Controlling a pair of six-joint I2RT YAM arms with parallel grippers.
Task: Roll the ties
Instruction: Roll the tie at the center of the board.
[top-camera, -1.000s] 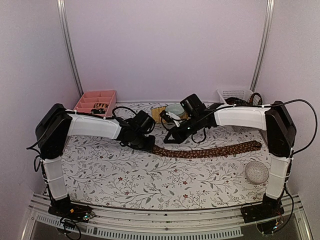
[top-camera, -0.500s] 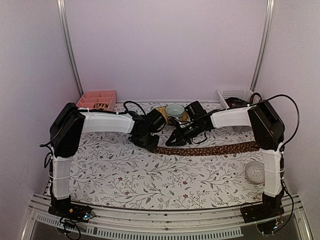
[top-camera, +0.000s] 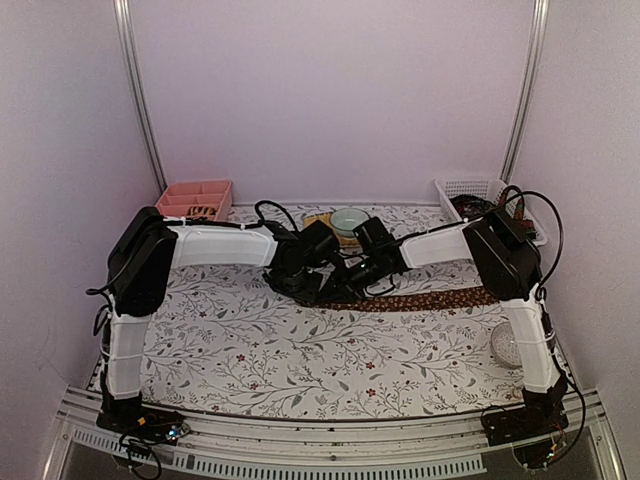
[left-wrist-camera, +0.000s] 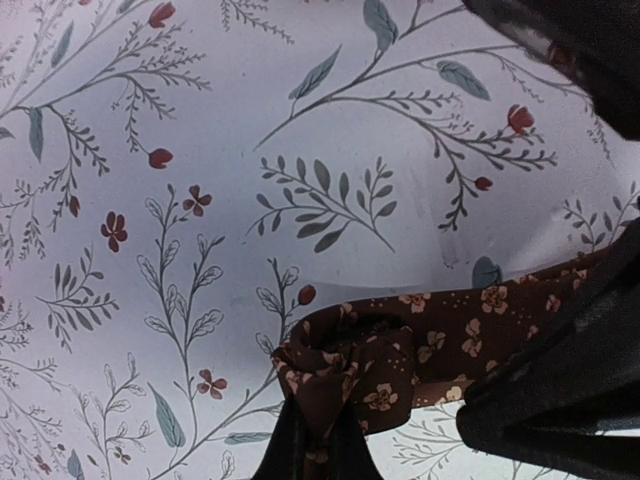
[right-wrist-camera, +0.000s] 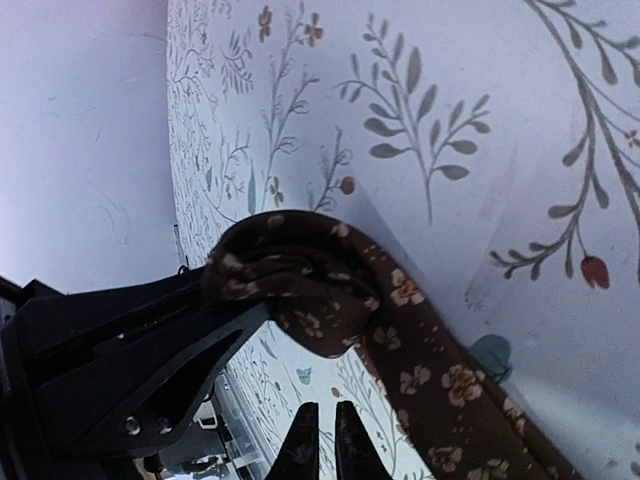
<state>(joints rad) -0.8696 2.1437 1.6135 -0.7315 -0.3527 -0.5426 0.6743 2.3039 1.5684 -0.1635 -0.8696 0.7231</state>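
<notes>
One dark brown tie with small light flowers lies flat across the middle of the floral tablecloth. Its left end is folded over into a loose first roll. My left gripper is shut on that rolled end, pinching the fabric from above. In the top view the left gripper sits right at the tie's left tip. My right gripper hovers just beside the roll, fingers shut with nothing between them. From above, the right gripper nearly touches the left one.
A pink compartment tray stands at the back left. At the back right a white basket holds dark fabric. A pale bowl rests on a yellowish mat behind the grippers. A clear round dish sits by the right arm.
Both arms swung in toward the middle. My left gripper stayed at the tie's end, and the tie's far end slid left. My right gripper dropped beside the roll.
</notes>
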